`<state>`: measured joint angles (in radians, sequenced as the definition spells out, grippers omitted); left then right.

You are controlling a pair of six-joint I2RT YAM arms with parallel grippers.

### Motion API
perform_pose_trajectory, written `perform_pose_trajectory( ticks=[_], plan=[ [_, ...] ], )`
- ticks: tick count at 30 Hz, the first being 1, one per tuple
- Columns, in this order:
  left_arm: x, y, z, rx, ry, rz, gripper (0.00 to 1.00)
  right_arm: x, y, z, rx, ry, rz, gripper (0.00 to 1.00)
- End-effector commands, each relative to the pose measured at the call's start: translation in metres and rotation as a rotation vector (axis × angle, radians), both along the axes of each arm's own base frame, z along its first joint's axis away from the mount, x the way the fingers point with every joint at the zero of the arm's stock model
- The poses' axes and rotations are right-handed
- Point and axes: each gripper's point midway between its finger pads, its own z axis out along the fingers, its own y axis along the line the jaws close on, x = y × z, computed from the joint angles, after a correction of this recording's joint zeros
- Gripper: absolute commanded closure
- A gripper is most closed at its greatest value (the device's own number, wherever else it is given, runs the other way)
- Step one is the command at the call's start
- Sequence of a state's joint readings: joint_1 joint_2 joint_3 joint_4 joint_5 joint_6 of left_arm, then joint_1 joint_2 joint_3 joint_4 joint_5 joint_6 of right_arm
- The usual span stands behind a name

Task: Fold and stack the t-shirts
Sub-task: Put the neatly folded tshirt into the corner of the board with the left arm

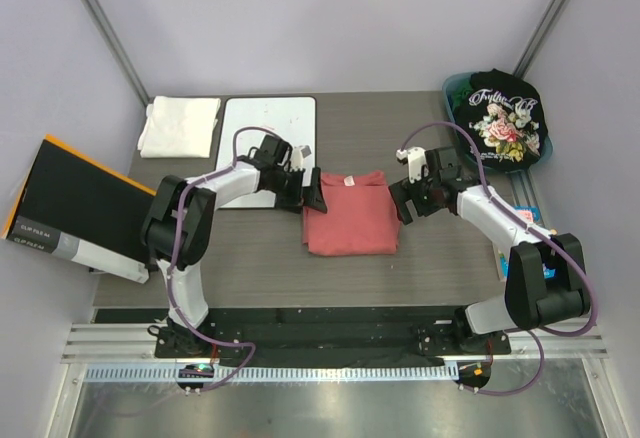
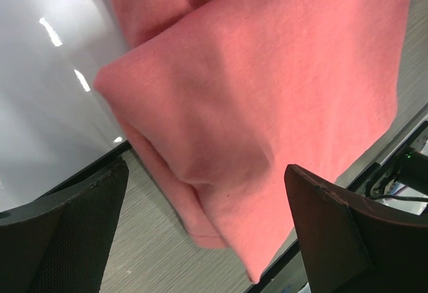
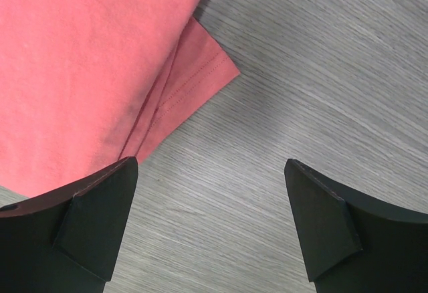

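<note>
The salmon-red t-shirt (image 1: 350,214) lies folded flat on the middle of the table. My left gripper (image 1: 312,195) is open at its left edge; in the left wrist view a bulging fold of the shirt (image 2: 267,92) lies between the spread fingers (image 2: 80,226). My right gripper (image 1: 405,201) is open and empty just right of the shirt; its view shows the shirt's hemmed corner (image 3: 100,59) by the left finger. The black floral t-shirt (image 1: 505,118) sits in a basket at the back right. The white folded t-shirt (image 1: 180,125) lies at the back left.
A white whiteboard (image 1: 265,133) lies between the white shirt and the salmon one, partly under my left arm; it also shows in the left wrist view (image 2: 40,106). A teal basket (image 1: 455,93) holds the black shirt. A black and orange box (image 1: 75,208) overhangs the left edge.
</note>
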<state>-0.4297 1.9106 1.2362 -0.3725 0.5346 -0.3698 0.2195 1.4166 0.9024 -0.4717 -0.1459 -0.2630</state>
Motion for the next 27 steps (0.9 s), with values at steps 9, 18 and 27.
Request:
perform_pose_trajectory(
  ticks=[9,18,27],
  plan=[
    [-0.007,-0.039,-0.009,-0.086,0.034,0.002,0.02,0.002,0.001,-0.013,0.032,0.013,-0.044,0.07],
    [-0.004,-0.052,-0.005,-0.159,0.054,0.016,0.19,0.014,-0.013,-0.025,-0.043,0.013,-0.103,0.08],
    [-0.007,-0.062,-0.017,-0.2,0.108,0.033,0.95,0.026,-0.016,-0.017,-0.062,-0.021,-0.115,0.08]
  ],
)
